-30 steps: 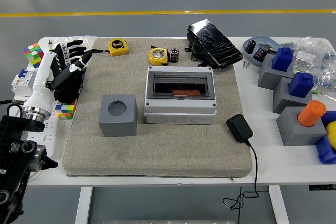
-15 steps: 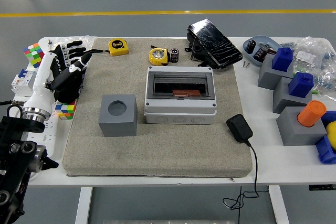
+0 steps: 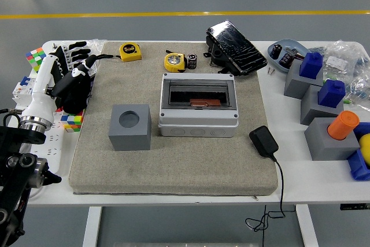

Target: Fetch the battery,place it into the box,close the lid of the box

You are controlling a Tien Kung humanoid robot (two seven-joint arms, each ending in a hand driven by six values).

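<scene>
A small black battery (image 3: pixel 192 61) stands upright on the grey mat, just right of a yellow tape measure (image 3: pixel 174 62) and behind the box. The grey box (image 3: pixel 198 108) sits mid-mat with its dark transparent lid (image 3: pixel 235 46) shut. An orange-brown part lies inside the box. My left hand (image 3: pixel 74 78) hovers at the mat's left edge, far left of the battery, its black fingers loosely spread and holding nothing. The right arm is out of view.
A grey cube with a round hole (image 3: pixel 130 126) stands left of the box. Another yellow tape measure (image 3: pixel 130 51) lies at the mat's back. A black adapter (image 3: pixel 263 141) with its cable lies right of the box. Rubik's cubes (image 3: pixel 37 59) and grey-blue blocks (image 3: pixel 315 88) flank the mat.
My left hand has shifted slightly left and toward the back, fingers spread as before. Nothing else has moved.
</scene>
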